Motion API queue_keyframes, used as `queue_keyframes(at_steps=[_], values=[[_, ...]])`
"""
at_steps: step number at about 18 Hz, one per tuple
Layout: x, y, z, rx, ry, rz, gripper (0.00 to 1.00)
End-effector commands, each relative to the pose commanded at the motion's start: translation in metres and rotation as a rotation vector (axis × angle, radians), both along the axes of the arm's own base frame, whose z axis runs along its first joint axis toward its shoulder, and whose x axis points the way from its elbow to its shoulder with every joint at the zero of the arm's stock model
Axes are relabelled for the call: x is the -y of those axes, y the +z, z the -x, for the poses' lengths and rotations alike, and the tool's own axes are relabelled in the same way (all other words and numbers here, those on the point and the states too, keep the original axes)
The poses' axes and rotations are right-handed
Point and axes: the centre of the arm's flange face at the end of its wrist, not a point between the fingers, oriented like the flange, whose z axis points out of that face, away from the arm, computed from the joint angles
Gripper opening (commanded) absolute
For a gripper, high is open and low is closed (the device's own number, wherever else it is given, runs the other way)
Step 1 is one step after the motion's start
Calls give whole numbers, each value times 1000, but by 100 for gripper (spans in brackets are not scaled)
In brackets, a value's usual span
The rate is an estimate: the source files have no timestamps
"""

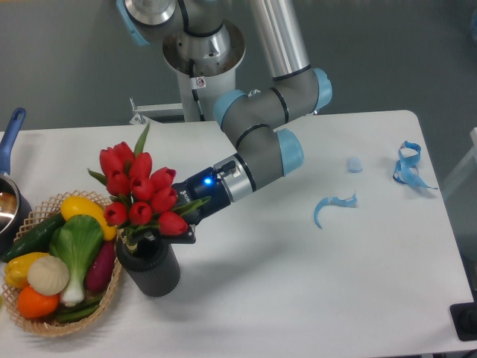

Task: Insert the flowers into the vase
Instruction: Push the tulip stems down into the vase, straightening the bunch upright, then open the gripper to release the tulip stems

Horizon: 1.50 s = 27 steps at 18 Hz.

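The flowers, a bunch of red tulips with green leaves, stand nearly upright over the vase, a dark grey cylinder at the table's front left. Their stems reach down into its mouth. My gripper comes in from the right and is shut on the stems just above the vase's rim. The fingertips are partly hidden behind leaves and blossoms.
A woven basket of vegetables sits right against the vase's left side. A blue-handled pot is at the far left edge. Blue ribbon scraps and a small blue piece lie on the right of the white table.
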Motion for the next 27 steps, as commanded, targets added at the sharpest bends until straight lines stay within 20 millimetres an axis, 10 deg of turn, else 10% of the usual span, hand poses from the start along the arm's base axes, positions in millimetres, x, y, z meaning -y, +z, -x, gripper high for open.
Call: queue_keyframes(at_steps=[9, 13, 16, 27], values=[[10, -14, 4, -21, 21, 67, 37], [10, -13, 4, -18, 22, 70, 85], [10, -13, 4, -14, 22, 71, 99], [17, -13, 14, -11, 44, 70, 100]])
